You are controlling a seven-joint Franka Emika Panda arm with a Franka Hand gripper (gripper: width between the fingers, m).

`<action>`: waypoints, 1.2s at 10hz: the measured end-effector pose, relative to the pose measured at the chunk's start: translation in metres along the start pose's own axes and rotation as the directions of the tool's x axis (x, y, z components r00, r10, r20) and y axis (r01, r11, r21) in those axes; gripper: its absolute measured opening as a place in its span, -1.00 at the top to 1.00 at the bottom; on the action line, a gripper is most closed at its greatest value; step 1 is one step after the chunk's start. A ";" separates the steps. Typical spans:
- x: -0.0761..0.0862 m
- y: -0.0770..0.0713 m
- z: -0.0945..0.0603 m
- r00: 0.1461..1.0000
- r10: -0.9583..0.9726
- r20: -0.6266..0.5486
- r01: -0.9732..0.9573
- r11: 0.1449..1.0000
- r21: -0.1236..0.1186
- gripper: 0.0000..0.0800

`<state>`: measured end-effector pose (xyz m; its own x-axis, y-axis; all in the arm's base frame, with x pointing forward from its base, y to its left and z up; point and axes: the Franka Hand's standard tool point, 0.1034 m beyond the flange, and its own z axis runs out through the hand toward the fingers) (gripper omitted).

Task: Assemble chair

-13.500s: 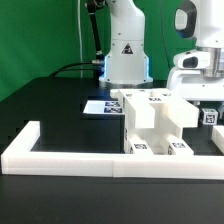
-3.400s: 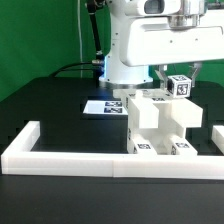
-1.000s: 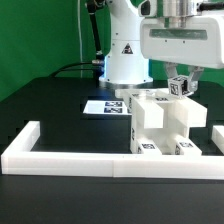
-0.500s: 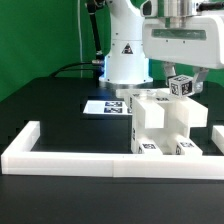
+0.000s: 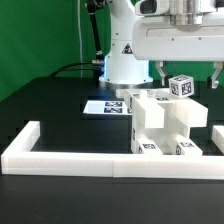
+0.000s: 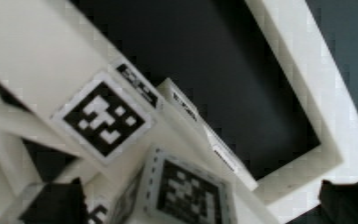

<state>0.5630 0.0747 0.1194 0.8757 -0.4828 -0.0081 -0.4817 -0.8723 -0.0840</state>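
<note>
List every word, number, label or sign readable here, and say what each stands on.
No words or numbers can be read.
Triangular sign on the arm's base: its symbol is too small to read.
Black-and-white marker tags, patterns only, no text: on the marker board, the raised chair part and the front chair parts.

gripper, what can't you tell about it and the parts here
- gripper: exterior view, jaws small and shadowed; open or shut unclear.
- tagged block: exterior view, underside behind chair parts; held or resting unclear.
- chair parts: exterior view's right edge cuts them.
- wrist view: too close, blurred; parts not identifiable.
</note>
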 end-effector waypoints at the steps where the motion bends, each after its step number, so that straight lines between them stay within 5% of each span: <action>1: 0.000 0.000 -0.001 0.991 -0.134 0.000 0.134 0.991 0.000 -0.62; 9: 0.005 0.007 -0.002 0.752 -0.659 0.001 0.659 0.752 -0.011 -0.62; 12: 0.005 0.008 -0.002 0.730 -0.684 0.002 0.684 0.730 -0.011 -0.55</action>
<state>0.5633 0.0657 0.1203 0.9685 0.2442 0.0495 0.2468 -0.9675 -0.0554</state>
